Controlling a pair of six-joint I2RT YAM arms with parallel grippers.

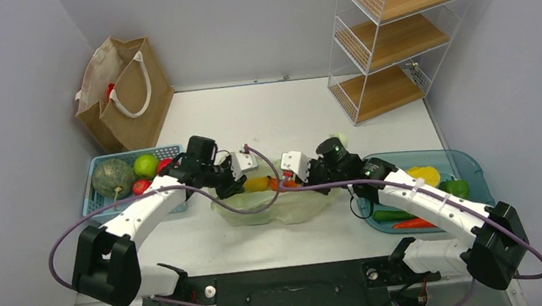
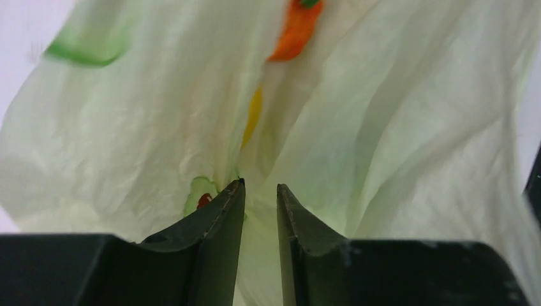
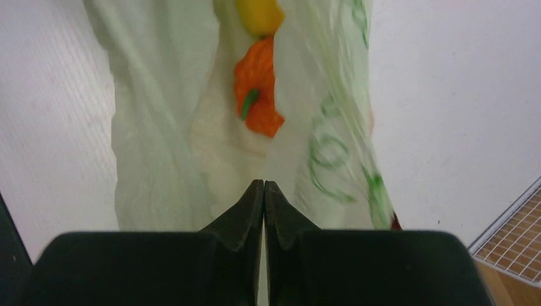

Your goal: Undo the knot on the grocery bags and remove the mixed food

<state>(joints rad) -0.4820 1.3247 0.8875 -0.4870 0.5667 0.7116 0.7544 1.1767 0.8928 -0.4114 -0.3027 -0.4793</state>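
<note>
Two robot arms met over a pale green plastic bag lying in the middle of a white table.

My left gripper sat at the bag's left edge. Its fingers were a narrow slit apart, with bunched film in the slit, and they were opening. My right gripper sat at the bag's right edge. Its fingers were pressed almost together on a fold of the same film.

The plastic ran in long taut creases away from both sets of tips. Only my right gripper could be holding the bag. No knot showed in any view, and I could not tell whether the handles were tied.

The food was inside the bag between my grippers. There was an orange pepper-like piece with a green stem, and a yellow piece touching it.

Looping green print ran down the bag's right side, but it was too stretched and blurred to read. I could make out no brand name.

The brown paper bag stood well apart at the back left, against the wall.
</note>
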